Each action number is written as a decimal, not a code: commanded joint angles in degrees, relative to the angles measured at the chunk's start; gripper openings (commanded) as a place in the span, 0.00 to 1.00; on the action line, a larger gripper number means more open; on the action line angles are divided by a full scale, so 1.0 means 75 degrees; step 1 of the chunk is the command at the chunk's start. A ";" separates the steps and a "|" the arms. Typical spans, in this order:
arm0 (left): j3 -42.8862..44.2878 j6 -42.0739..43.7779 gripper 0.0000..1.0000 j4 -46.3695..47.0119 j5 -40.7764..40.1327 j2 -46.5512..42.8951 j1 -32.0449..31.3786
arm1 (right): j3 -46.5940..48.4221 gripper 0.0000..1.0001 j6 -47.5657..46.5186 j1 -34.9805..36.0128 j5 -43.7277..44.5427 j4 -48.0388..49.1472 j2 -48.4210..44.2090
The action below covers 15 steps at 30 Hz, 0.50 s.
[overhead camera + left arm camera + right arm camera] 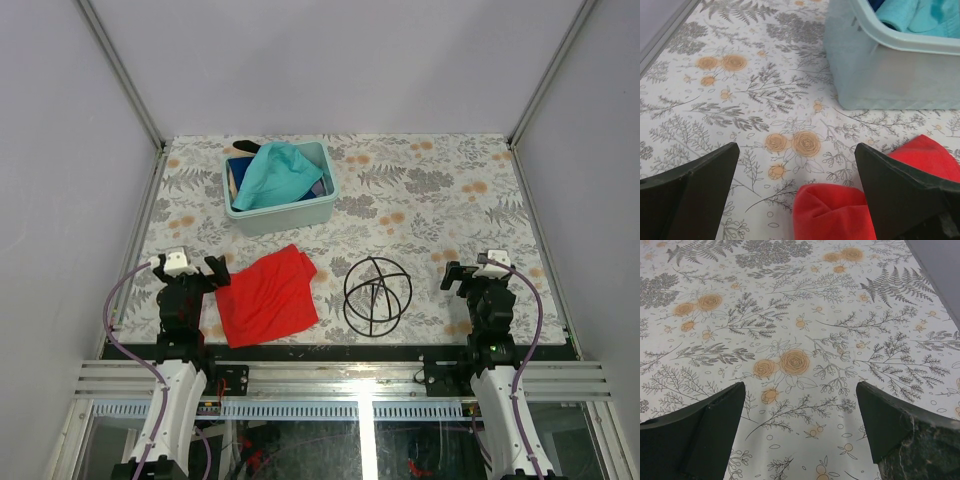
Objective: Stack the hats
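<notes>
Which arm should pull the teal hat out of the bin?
Left: the left end effector, open, faces the bin and teal hat; the right end effector, also open, sits farther off, seeing only tablecloth.

No legible txt or labels

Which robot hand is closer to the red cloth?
Left. The left gripper sits right beside the red cloth, at its left edge. The right gripper is much farther off, beyond the black wire ball.
</notes>
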 commanded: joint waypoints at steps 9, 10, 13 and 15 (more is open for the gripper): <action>0.3015 0.0430 1.00 -0.2113 -0.0593 0.0876 -0.0033 | 0.1573 0.99 0.0412 0.0050 0.0064 -0.1151 0.0082; 0.3426 0.0372 1.00 -0.2425 -0.0612 0.0954 -0.0035 | 0.1807 0.99 0.0509 0.0048 0.0108 -0.1129 0.0115; 0.4491 -0.0284 1.00 -0.3358 -0.0679 0.1207 -0.0040 | 0.2666 0.99 0.1692 0.0051 0.1082 -0.1241 0.0536; 0.5177 -0.0951 1.00 -0.4075 -0.0179 0.1439 -0.0043 | 0.3550 0.99 0.1722 0.0053 0.1178 -0.1554 0.1129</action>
